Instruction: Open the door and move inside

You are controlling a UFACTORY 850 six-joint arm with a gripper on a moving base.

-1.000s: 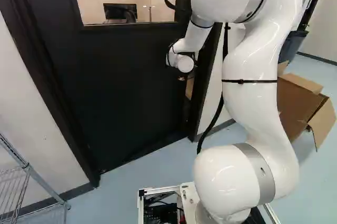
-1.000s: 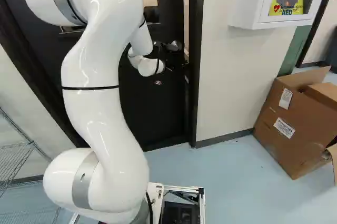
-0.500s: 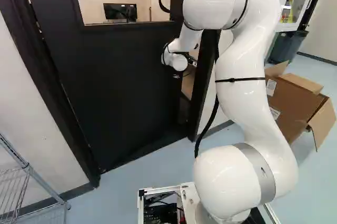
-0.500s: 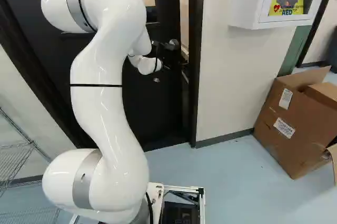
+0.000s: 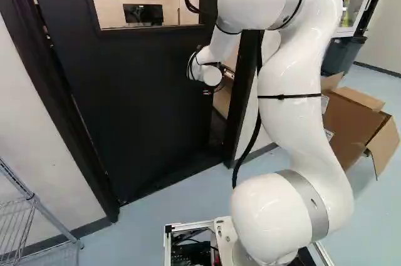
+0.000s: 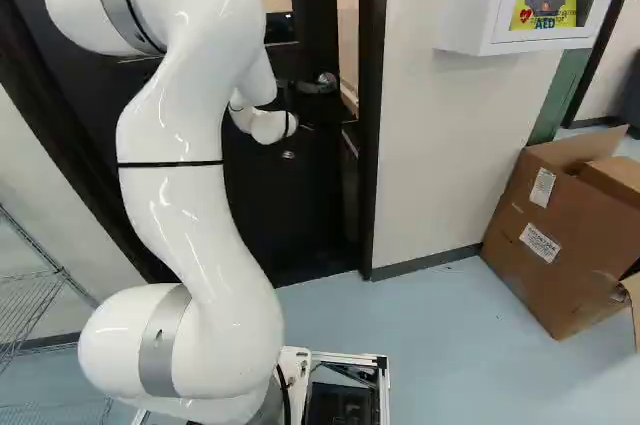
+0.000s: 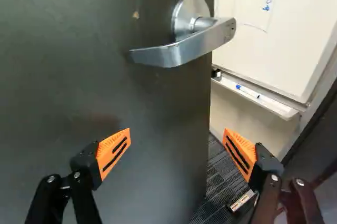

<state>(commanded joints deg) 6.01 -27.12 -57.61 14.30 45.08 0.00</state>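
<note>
Plainly, jaws: spread wide, holding nothing, just under the handle (image 7: pixel 179 53)
Handle: mounted near the free edge of the door (image 5: pixel 138 103)
Door: ajar, that edge apart from the frame (image 5: pixel 240 103)
Progress: unlatched, seemingly; wider swing and driving inside remain
Count: one door, one handle, one cardboard box (image 6: pixel 550 245)

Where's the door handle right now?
In the wrist view, the handle is on the door, near its free edge, beside the gap onto the whiteboard and ahead of the open gripper.
</note>
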